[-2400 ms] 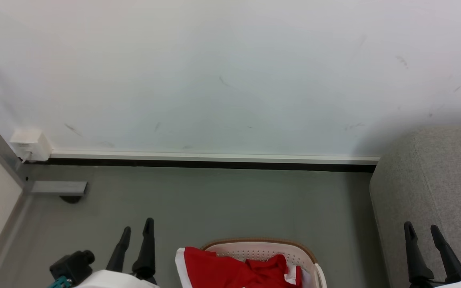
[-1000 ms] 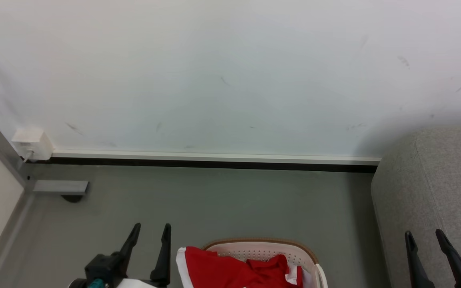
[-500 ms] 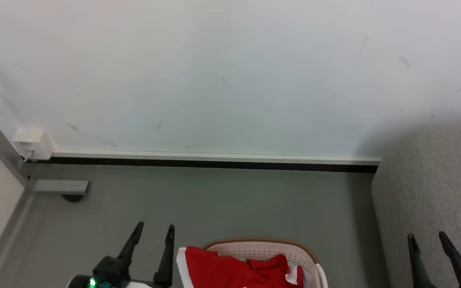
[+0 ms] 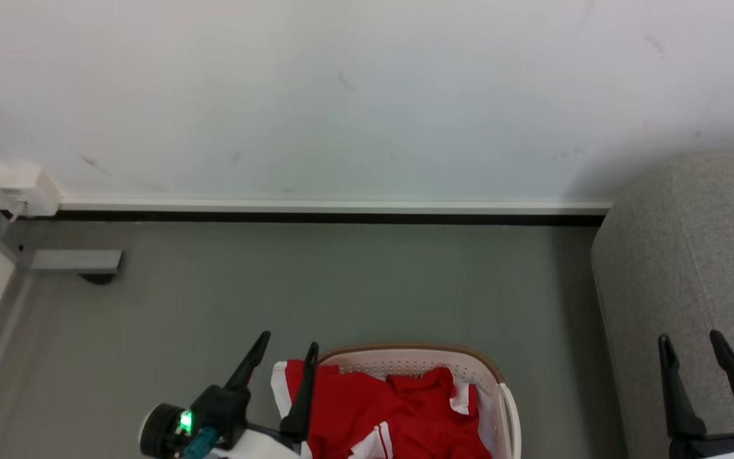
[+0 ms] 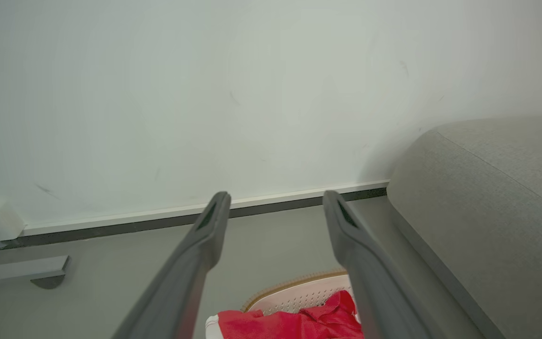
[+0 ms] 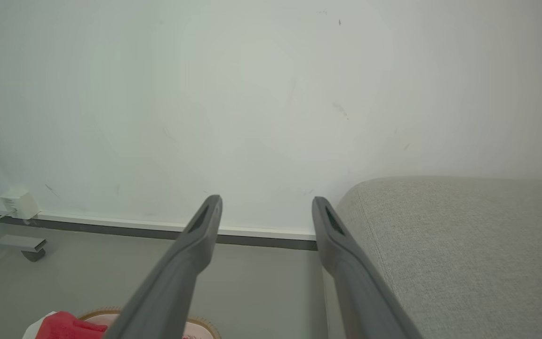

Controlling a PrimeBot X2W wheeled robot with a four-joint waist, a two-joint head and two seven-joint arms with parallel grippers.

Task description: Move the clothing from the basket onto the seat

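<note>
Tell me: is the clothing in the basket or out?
In: the clothing lies heaped inside the basket, one edge over its rim; none on the visible seat.

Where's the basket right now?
In the head view the basket sits on the floor at bottom centre, right of the left gripper and left of the seat, holding clothing.

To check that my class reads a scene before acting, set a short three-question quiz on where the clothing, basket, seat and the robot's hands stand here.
1. Which is nearer the seat: the left hand or the right hand?
2. True or false: the clothing lies in the basket.
3. Fill in: both hands are ___, holding nothing.
Key: 1 the right hand; 2 true; 3 open.
</note>
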